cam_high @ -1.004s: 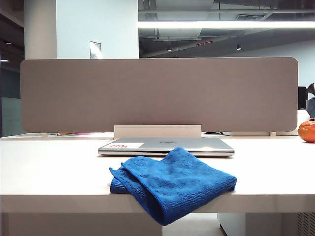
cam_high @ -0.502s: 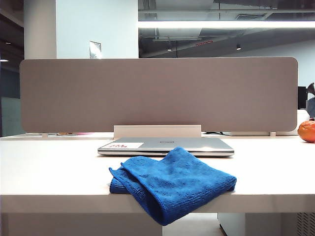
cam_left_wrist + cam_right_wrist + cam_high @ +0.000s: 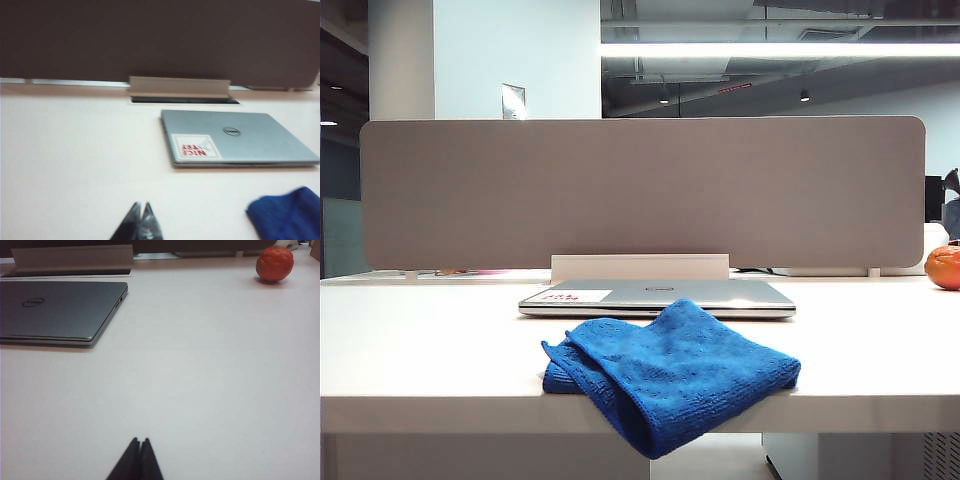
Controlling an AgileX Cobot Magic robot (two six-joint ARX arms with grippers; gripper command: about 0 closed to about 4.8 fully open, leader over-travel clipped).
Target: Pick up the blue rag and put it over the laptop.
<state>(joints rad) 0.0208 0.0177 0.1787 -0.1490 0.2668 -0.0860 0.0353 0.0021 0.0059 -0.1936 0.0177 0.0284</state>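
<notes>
1. Left gripper [image 3: 141,220]: fingertips pressed together, nothing between them, poised over bare table [image 3: 75,165]. Neither arm shows in the exterior view.
2. Right gripper [image 3: 135,457]: tips also together, empty, over open tabletop.
3. From the left claw: blue rag [image 3: 287,215] at about 3 o'clock, well apart. Laptop [image 3: 240,137] at about 1 o'clock, lid shut, sticker [image 3: 195,147] on its near corner.
4. From the right claw: laptop at 11 o'clock, orange fruit [image 3: 274,263] at 1 o'clock, far off.
5. Exterior view: rag lies bunched at the table's front edge, one fold drooping over it, just in front of the laptop. Same lie as a second ago; nothing displaced.
6. Reading: pick not yet begun. Claw must open before reaching the rag.
</notes>
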